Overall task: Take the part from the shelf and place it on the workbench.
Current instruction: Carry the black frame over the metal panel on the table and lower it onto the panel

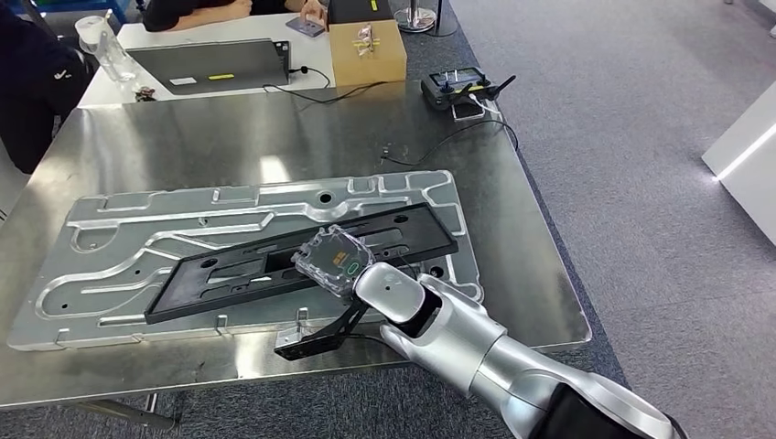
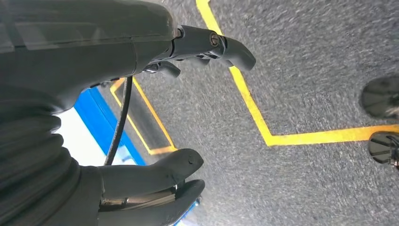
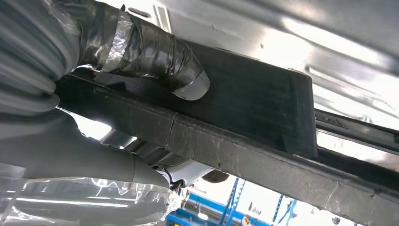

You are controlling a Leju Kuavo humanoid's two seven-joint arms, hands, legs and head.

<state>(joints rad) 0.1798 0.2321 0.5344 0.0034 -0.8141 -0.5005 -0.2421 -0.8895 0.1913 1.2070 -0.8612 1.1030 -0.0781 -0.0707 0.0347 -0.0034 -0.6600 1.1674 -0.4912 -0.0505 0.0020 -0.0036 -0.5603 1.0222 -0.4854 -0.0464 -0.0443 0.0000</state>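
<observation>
No text or label is legible anywhere (all too small).

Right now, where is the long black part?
In the head view the long black part lies slantwise on the big aluminium plate on the steel workbench, its right portion under the right robot hand, which grips it.

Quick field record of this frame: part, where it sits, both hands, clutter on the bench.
part: long black part, flat frame with cut-outs
location: lying diagonally on the silver metal plate, which rests on the workbench
right hand: right hand grips the part's near edge, thumb on top, fingers underneath
left hand: left hand hangs over grey floor with yellow lines, fingers apart, holding nothing
bench clutter: cardboard box, laptop, black controller
person: seated at the far end, sleeve in view
</observation>
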